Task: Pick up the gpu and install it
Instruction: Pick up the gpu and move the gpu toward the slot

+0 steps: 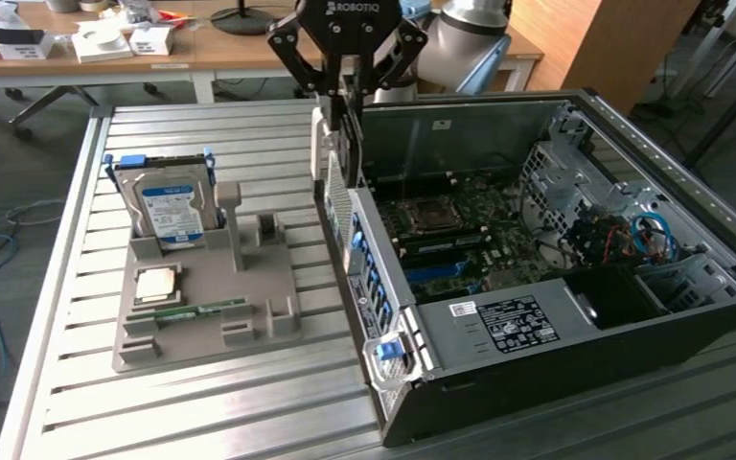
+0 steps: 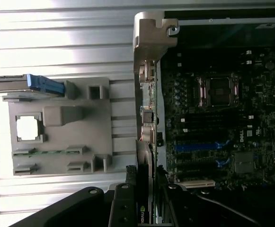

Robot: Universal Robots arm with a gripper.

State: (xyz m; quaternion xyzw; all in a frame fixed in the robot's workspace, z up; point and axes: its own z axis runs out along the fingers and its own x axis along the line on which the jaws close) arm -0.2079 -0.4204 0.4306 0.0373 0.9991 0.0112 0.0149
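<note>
The gpu (image 1: 333, 153) hangs on edge below my gripper (image 1: 346, 91), whose fingers are shut on its upper edge. Its pale metal bracket faces the exterior view's left. The card sits over the rear wall of the open computer case (image 1: 675, 192), just above the motherboard (image 1: 471, 225). In the wrist view the gpu (image 2: 146, 94) appears edge-on, running away from my gripper (image 2: 144, 177), with its pale bracket end (image 2: 151, 30) farthest off. It lies along the edge of the motherboard (image 2: 222, 118), beside the expansion slots (image 2: 199, 146).
A grey parts holder (image 1: 272, 321) on the slatted metal table (image 1: 74, 402) carries an upright hard drive (image 1: 170, 211), a processor chip (image 1: 154, 284) and a memory stick (image 1: 195, 311). A cluttered wooden desk (image 1: 215, 53) stands behind.
</note>
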